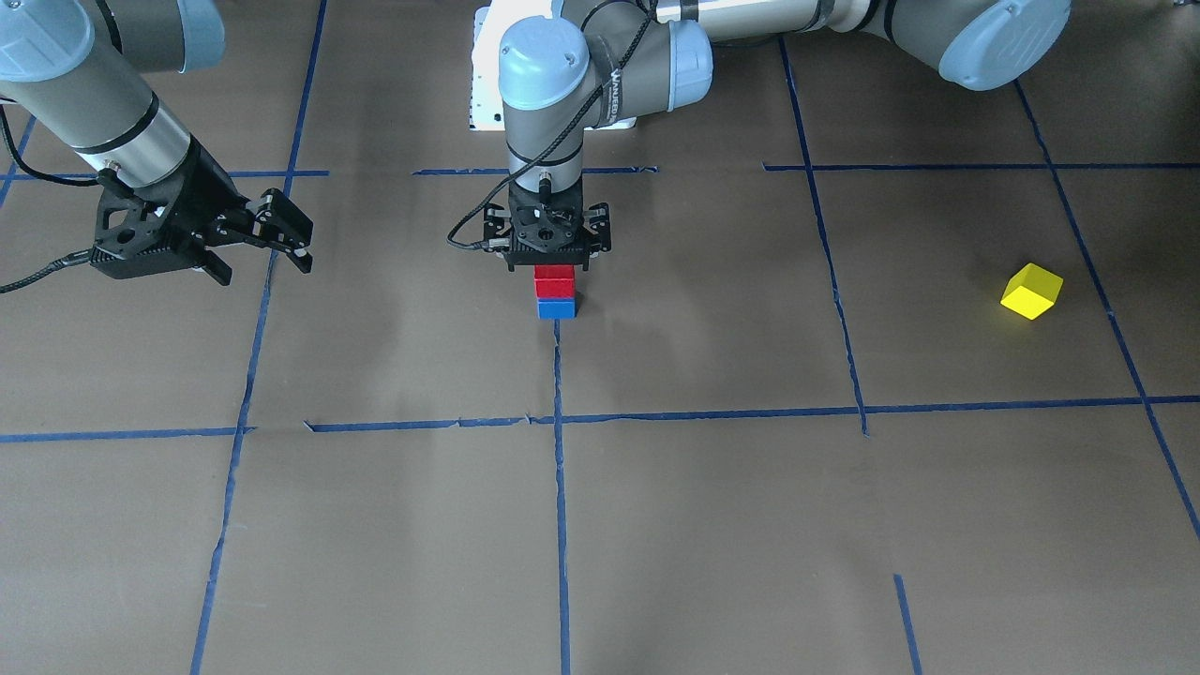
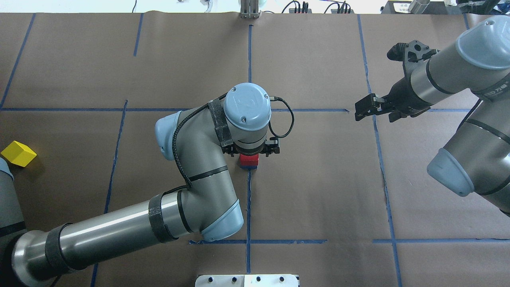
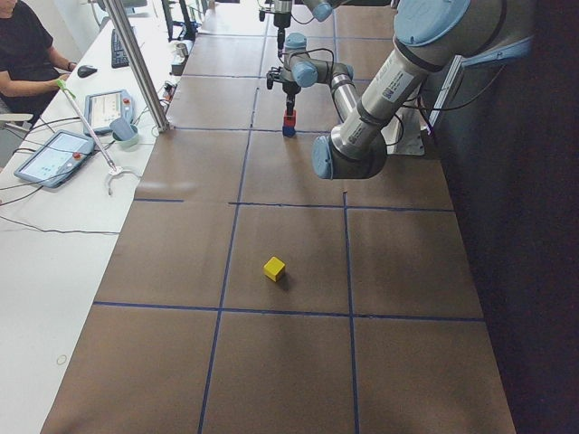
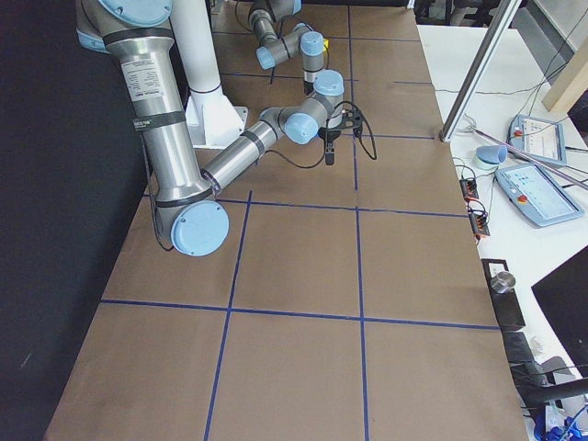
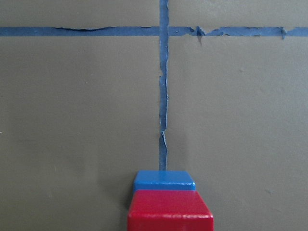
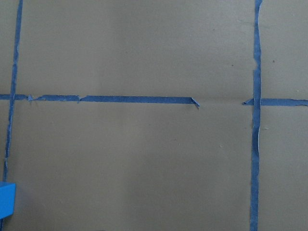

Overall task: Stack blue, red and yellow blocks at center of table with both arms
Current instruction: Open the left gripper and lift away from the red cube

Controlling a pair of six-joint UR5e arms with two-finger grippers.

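Left gripper (image 1: 554,266) sits over the red block (image 1: 553,281) atop the blue block (image 1: 556,307), centre frame; it is not clenched. Rising now would not unstack them.

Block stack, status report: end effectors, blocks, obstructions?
Left end effector directly over red block, grip open; right end effector open, off to the side. Red sits on blue block at centre; yellow block loose, far out. No obstruction seen.
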